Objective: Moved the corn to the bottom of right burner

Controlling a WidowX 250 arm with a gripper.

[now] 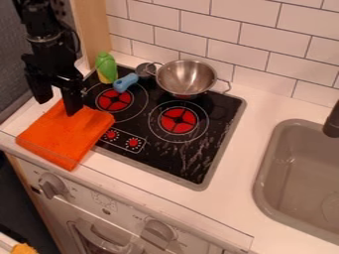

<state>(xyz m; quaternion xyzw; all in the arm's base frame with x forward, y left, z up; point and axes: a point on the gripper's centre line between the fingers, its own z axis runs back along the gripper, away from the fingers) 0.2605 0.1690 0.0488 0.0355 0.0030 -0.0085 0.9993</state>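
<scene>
Poking in at the near left corner of the view: a yellow thing (24, 249), cut off by the edge, too little of it to name. Next, the pale oven front (126, 211), with one knob (53, 186) to the left and another (157, 231) nearer and to the right. Above it, the white counter (225, 206). Grey sink (291, 173) on the right, black faucet (332, 121) at the view's right edge.

Orange cloth (66, 136) at the left, partly over the near left side of the black cooktop (172, 158). Two small red dials (122, 139) just beside the cloth. Right burner (178, 120) and left burner (114, 99) beyond these, both with red centres.

My pincer (56, 95) hangs down from the upper left, by the cloth's far end. Its two fingers stand apart.

Corn (106, 68), green with yellow low down: upright at the cooktop's far left corner, beyond the left burner, well apart from the right one. Just beside it, a utensil with a blue handle (124, 82) and a grey round head. Metal pot (187, 78) beyond the right burner. White wall tiles (265, 44) farthest off.
</scene>
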